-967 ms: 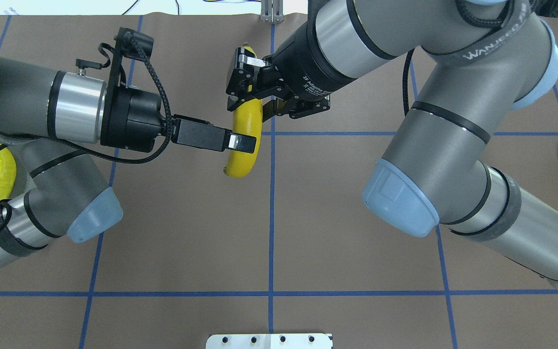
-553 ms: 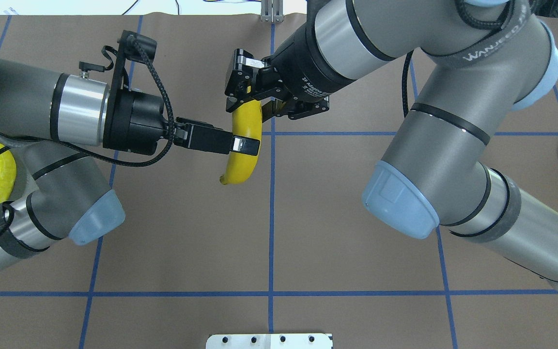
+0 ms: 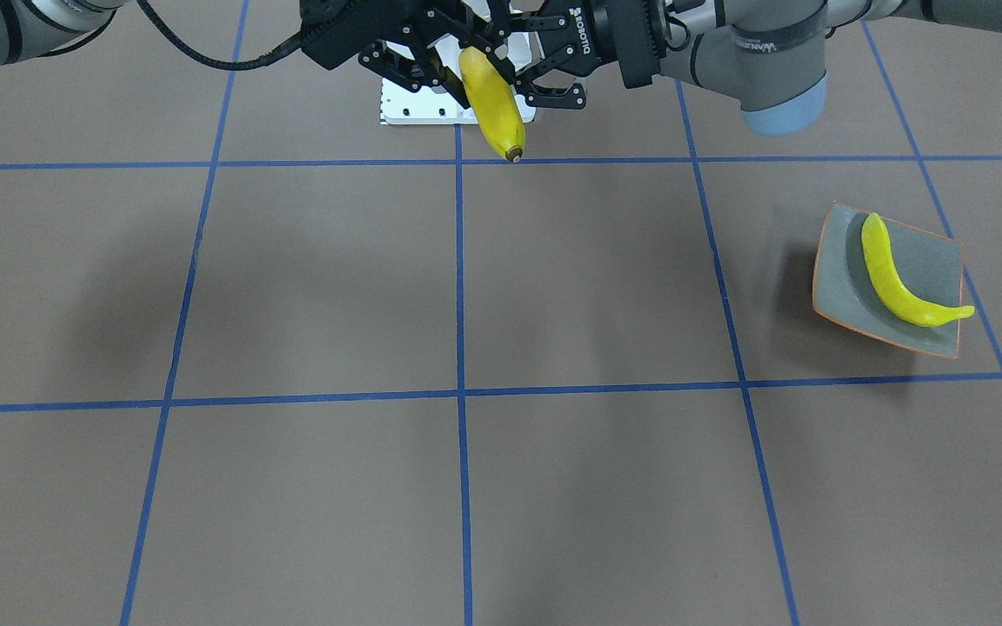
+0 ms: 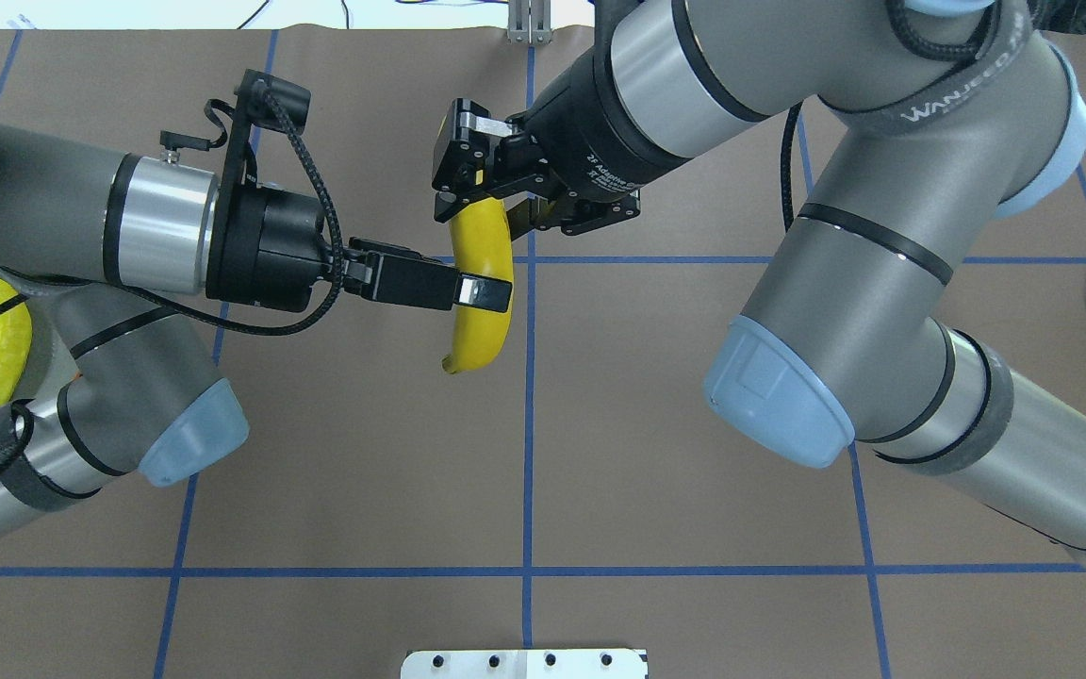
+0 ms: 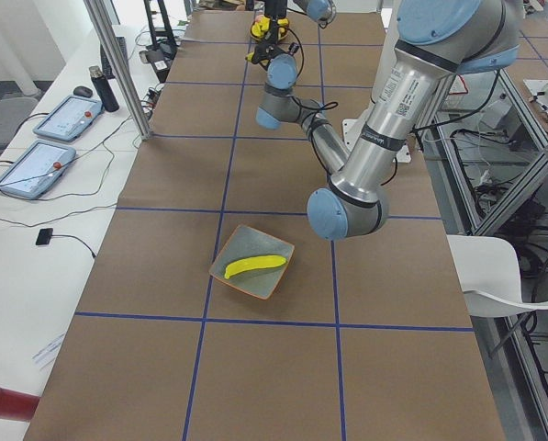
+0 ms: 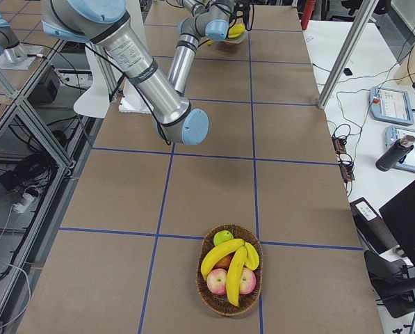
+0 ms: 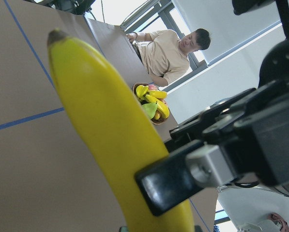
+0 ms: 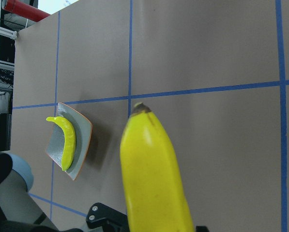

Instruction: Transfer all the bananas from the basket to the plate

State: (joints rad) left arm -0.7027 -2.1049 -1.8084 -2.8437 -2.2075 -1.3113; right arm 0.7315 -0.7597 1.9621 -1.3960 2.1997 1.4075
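One banana hangs in the air over the middle of the table; it also shows in the front view. My left gripper is shut on its middle. My right gripper is still shut on the banana's upper end. A second banana lies on the grey-green plate at my left. The basket at my far right holds more bananas.
The basket also holds apples and a green fruit. A white mounting plate sits at the near table edge. An operator sits beyond the basket end. Blue tape lines cross the brown table.
My left gripper has closed on the banana, which is still held in the right gripper. The banana's far tip no longer sticks out beyond the right gripper.
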